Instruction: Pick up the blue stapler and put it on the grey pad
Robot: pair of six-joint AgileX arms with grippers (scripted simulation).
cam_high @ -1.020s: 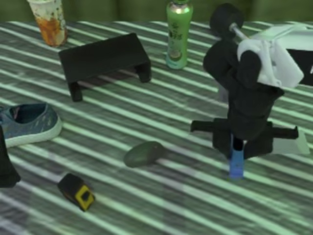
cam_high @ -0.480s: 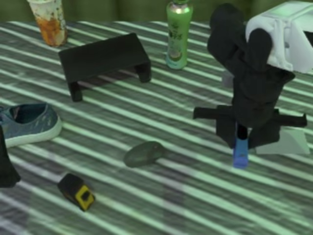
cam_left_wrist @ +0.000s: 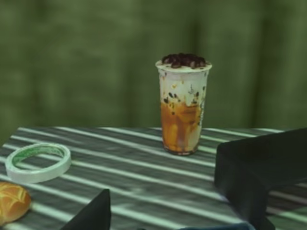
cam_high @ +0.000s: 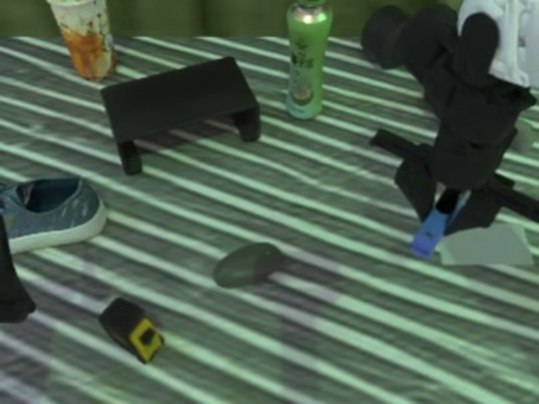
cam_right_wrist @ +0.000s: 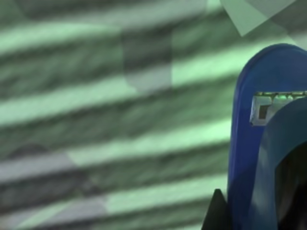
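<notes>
The right hand (cam_high: 445, 220), gripping the blue stapler (cam_high: 429, 233), is carrying it rightward and farther back than a moment ago, now beside the grey pad (cam_high: 488, 246), angled.

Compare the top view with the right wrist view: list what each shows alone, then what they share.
Top view only: the right gripper shut on the stapler, the bottle, bench, shoe, stone, tape measure, drink cup, and the parked left arm at the left edge.
Right wrist view only: the stapler's metal staple slot, close up.
Both: the blue stapler, a corner of the pad, and the striped table.
</notes>
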